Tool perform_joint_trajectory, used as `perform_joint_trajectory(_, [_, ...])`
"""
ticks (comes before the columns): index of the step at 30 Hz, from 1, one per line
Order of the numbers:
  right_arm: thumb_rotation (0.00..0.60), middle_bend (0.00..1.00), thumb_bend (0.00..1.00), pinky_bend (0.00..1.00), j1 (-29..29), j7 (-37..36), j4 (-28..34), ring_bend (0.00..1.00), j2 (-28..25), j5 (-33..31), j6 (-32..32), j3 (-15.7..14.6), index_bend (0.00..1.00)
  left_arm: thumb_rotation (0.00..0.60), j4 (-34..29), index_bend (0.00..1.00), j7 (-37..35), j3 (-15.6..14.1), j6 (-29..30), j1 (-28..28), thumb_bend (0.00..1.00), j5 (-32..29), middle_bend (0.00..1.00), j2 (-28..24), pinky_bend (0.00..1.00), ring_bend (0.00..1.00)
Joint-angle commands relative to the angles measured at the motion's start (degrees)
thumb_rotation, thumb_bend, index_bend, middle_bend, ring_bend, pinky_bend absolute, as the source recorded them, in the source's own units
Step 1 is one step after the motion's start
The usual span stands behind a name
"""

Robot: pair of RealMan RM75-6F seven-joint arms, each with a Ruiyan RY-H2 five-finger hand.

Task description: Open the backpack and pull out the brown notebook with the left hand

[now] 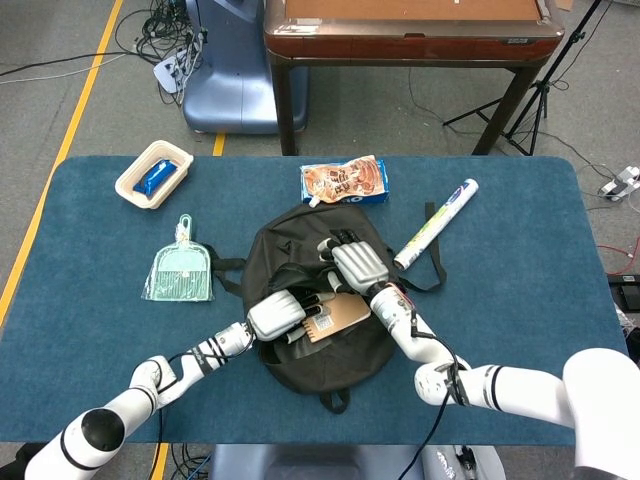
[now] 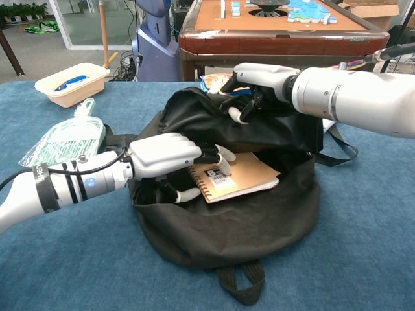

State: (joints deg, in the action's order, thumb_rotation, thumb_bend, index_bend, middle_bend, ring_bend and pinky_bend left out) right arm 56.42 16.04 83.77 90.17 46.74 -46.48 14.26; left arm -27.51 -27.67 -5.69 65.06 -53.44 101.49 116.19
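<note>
Matt black cloth backpack, brown paper notebook

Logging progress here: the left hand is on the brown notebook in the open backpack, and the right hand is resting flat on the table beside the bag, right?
Not quite. The left hand is on the brown notebook in the open backpack, but the right hand is not on the table: the chest view shows it gripping the bag's upper flap, holding it open.

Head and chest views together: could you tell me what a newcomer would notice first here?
The black backpack lies open mid-table, with the brown notebook showing in its mouth. The left hand rests its fingers on the notebook's spiral edge, while the right hand grips the bag's upper flap, holding it up.
</note>
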Motion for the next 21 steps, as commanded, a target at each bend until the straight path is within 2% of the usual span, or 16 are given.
perform_joint_trajectory(1, [0.6,0.23,0.54,0.0,0.05,-0.03,-0.26,0.0,0.01,-0.22,0.04,0.04,0.58,0.6,-0.32,0.28,-0.62,0.11,0.3,0.1,0.49,-0.32,0.17,0.04,0.17,0.17])
perform_joint_trajectory(3, [0.6,0.23,0.54,0.0,0.07,-0.12,-0.42,0.0,-0.04,-0.41,0.09,0.1,0.58,0.6,-0.95,0.31,-2.13,-0.01,1.0,0.26,0.5,-0.4,0.23,-0.09,0.18,0.22])
perform_joint_trajectory(7, [0.6,0.23,0.54,0.0,0.06,-0.22,-0.7,0.0,-0.2,-0.7,0.06,0.2,0.58,0.6,-2.34,0.4,-7.59,0.28,3.58,0.64,0.52,-0.77,0.41,-0.36,0.28,0.39])
perform_joint_trajectory(10, [0.6,0.23,0.54,0.0,0.06,-0.26,-0.9,0.0,-0.41,-0.77,0.11,0.23,0.58,0.6,-2.97,0.46,-11.52,0.68,5.8,1.01,0.54,-1.09,0.5,-0.41,0.34,0.45])
perform_joint_trajectory(16, [0.6,0.23,0.53,0.0,-0.37,-0.96,-0.74,0.0,-1.22,-0.29,0.17,0.18,0.58,0.6,-7.24,0.49,-17.56,1.37,11.21,2.12,0.55,-1.31,0.54,-2.51,0.36,0.48])
perform_joint_trajectory(21, [0.6,0.23,0.53,0.0,-1.5,-2.31,-0.27,0.0,-2.01,0.5,0.44,-0.52,0.58,0.6,-16.3,0.5,-19.76,2.09,16.28,3.65,0.55,-1.33,0.55,-7.23,0.37,0.48])
